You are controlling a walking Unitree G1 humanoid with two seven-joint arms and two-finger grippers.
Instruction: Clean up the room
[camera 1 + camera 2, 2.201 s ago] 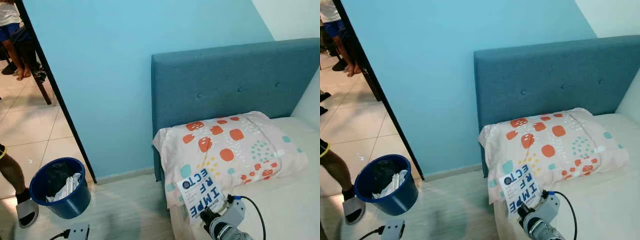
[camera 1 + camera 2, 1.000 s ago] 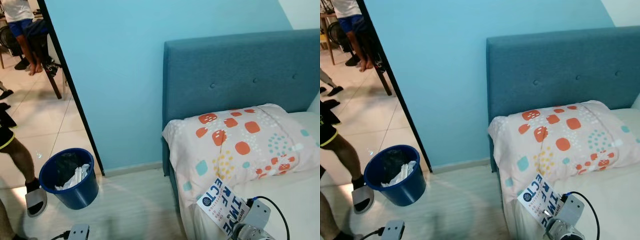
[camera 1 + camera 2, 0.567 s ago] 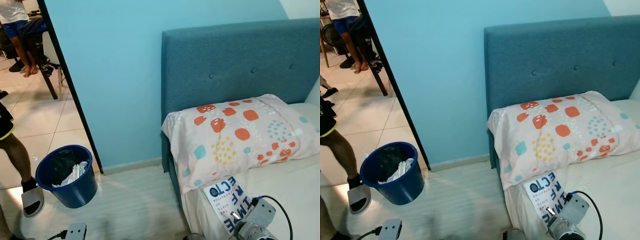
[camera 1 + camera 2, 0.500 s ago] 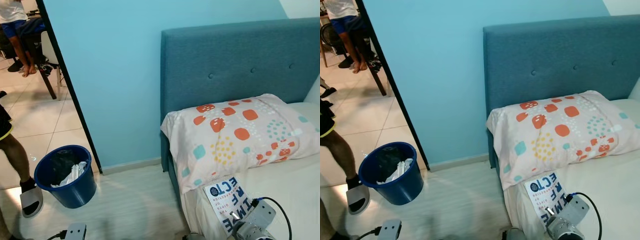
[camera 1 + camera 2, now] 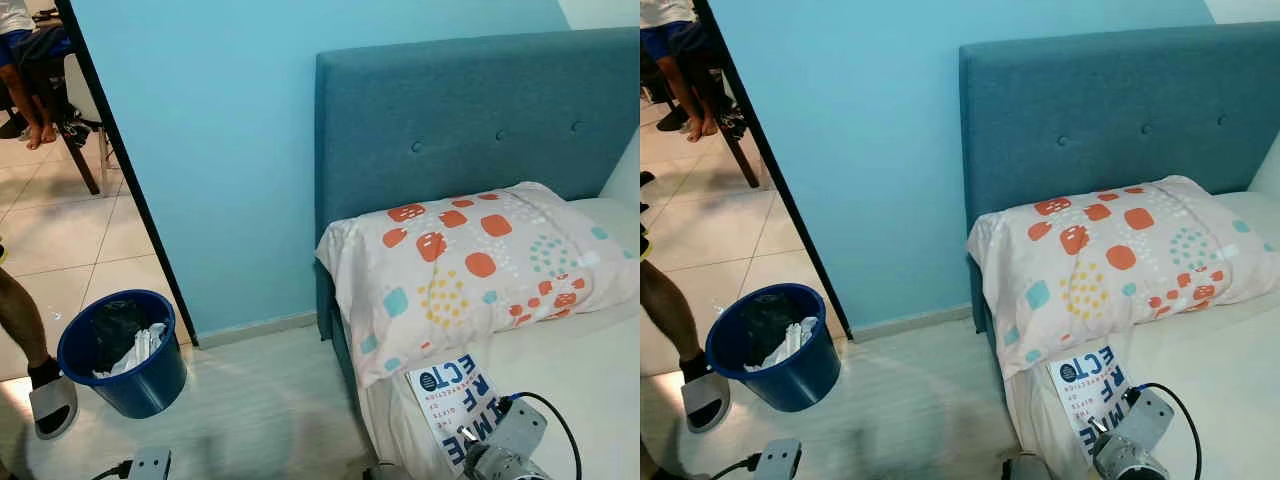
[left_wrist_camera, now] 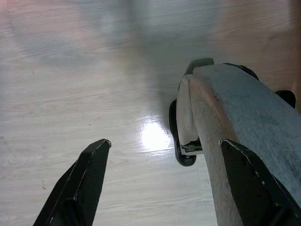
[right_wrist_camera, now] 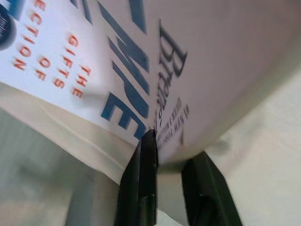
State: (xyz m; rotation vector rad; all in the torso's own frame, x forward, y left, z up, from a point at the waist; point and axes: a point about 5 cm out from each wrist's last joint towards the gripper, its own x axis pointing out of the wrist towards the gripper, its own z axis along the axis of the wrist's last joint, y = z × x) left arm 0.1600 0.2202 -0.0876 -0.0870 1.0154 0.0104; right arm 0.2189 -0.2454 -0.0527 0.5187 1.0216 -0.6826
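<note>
Pale floorboards lie under my idle left gripper [image 6: 155, 188], its 2 fingers spread wide. My right gripper [image 7: 162, 181] pinches the book [image 5: 458, 402] by its edge above the mattress [image 5: 590, 390]; I'd keep it level, clear of the pillow [image 5: 470, 270].

Book [image 5: 458, 402] lower edge behind right hand [image 7: 162, 162]; title cropped.

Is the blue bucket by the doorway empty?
No, the round blue plastic bucket holds white crumpled material and something dark.
</note>
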